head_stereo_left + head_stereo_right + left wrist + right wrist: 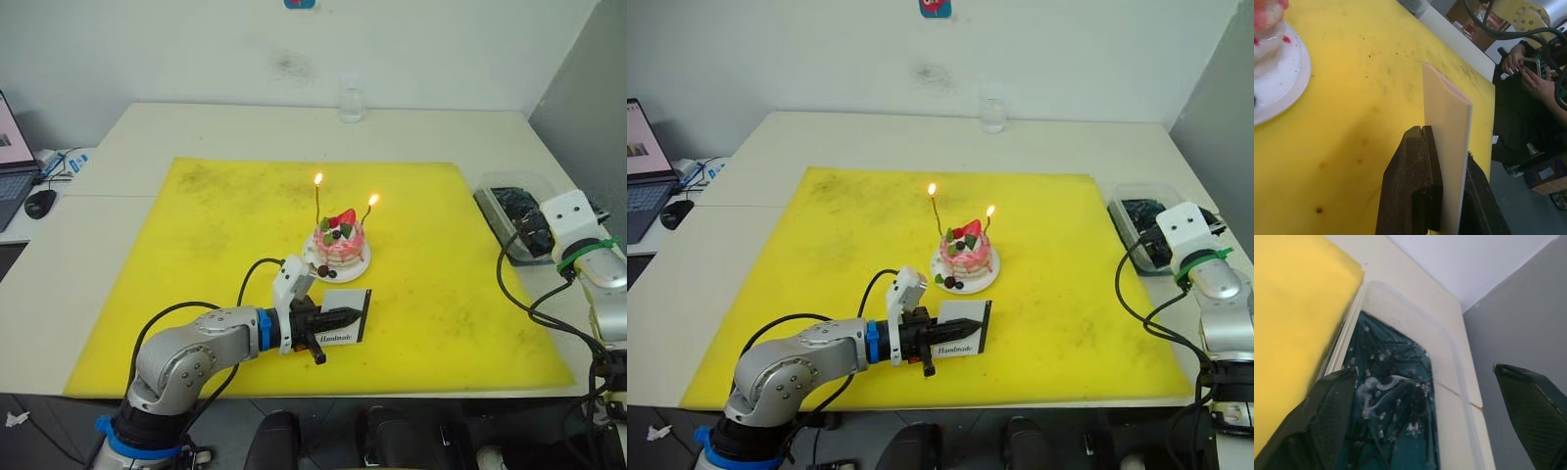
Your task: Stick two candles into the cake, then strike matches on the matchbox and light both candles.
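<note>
Already both of the 2 thin, pale gold wire-like candles (317, 203) stand upright in the small round pink cake (339, 243) on its white plate, near the middle of the yellow mat (196, 255) on the pale desk (127, 137), and each tip carries a flame. So the sticking and lighting look done; by my reading little or nothing of the task is left. The left gripper (345, 315) is clamped on the flat white rectangular matchbox (345, 313), held on edge just in front of the cake. The right gripper (1435, 416) hangs with its fingers spread wide and empty over a clear plastic tray (509, 211) at the desk's right edge, where a wisp of smoke curls.
</note>
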Controlling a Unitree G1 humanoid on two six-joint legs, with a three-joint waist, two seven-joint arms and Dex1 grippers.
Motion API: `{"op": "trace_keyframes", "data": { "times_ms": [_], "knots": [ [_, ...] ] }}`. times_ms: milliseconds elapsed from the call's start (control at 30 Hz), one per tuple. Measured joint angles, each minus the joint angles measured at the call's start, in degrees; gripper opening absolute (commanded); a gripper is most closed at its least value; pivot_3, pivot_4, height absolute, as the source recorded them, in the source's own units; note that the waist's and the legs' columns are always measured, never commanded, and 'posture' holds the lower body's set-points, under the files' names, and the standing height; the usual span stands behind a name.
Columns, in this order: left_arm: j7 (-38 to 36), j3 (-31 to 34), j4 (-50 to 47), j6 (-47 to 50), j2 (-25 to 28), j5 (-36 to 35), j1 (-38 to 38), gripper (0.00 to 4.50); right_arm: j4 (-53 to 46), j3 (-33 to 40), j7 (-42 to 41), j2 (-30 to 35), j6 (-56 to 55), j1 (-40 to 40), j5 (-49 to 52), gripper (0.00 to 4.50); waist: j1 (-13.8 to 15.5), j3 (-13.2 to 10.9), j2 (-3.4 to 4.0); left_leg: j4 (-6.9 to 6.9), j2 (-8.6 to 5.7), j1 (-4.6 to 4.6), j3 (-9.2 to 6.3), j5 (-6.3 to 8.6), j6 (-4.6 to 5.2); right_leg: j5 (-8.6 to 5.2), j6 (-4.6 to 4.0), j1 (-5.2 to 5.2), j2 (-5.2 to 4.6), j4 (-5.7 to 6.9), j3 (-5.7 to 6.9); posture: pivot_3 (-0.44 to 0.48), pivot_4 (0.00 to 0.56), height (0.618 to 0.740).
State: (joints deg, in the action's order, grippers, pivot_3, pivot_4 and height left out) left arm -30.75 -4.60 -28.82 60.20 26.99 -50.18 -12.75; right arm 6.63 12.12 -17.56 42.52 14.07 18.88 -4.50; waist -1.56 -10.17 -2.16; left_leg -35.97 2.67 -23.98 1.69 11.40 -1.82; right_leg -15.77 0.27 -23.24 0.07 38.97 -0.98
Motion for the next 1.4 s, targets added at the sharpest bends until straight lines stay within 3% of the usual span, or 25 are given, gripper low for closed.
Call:
{"op": "trace_keyframes", "data": {
  "times_ms": [233,433,633,800,1267,1400],
  "knots": [
    [8.66,8.7,-2.27,11.39,1.65,-14.96,0.11,0.0,-20.65,5.56,-10.23,4.02,10.19,-7.06,8.56,4.45,-0.04,0.0,0.0,-0.02,0.05,0.07,-0.04,0.0,0.0,0.0,0.01,0.06,-0.12,0.02,0.03,0.0,0.15,0.74],
    [24.13,8.78,-0.73,14.52,-0.11,-30.83,-0.56,0.0,-35.53,7.34,-25.51,10.05,23.73,-14.76,24.05,4.45,0.21,0.0,-0.01,-0.08,0.03,0.07,-0.07,0.0,0.0,0.03,0.05,0.12,-0.24,0.02,0.05,0.0,0.15,0.74],
    [33.01,3.46,3.95,14.24,-3.19,-30.66,-3.55,0.0,-46.5,6.86,-30.83,11.17,35.92,-16.67,38.64,4.45,0.28,-0.01,-0.02,-0.11,-0.06,0.1,-0.07,0.0,0.01,0.07,0.1,0.13,-0.13,0.02,0.04,0.0,0.15,0.74],
    [35.3,1.63,7.77,14.25,-4.82,-29.13,-5.12,0.0,-49.59,5.04,-30.58,11.6,39.85,-16.58,43.06,4.45,0.31,-0.01,-0.03,-0.1,-0.09,0.05,-0.08,0.0,0.0,0.06,0.1,0.11,-0.08,-0.01,0.05,0.0,0.15,0.74],
    [35.03,1.63,8.77,16.89,-1.4,-31.0,-8.01,4.33,-52.03,2.23,-27.88,12.51,41.44,-17.12,45.82,4.5,0.32,-0.01,-0.03,-0.09,-0.07,0.05,-0.08,0.0,0.0,0.06,0.09,0.1,-0.08,-0.02,0.05,0.0,0.15,0.74],
    [35.64,2.96,6.51,17.11,4.48,-35.51,-7.88,4.45,-52.43,2.28,-27.8,13.15,41.39,-17.61,46.19,4.5,0.17,-0.01,-0.03,-0.08,-0.02,0.07,-0.09,0.0,0.0,0.06,0.09,0.08,-0.13,0.0,0.06,0.0,0.15,0.74]
  ]
}}
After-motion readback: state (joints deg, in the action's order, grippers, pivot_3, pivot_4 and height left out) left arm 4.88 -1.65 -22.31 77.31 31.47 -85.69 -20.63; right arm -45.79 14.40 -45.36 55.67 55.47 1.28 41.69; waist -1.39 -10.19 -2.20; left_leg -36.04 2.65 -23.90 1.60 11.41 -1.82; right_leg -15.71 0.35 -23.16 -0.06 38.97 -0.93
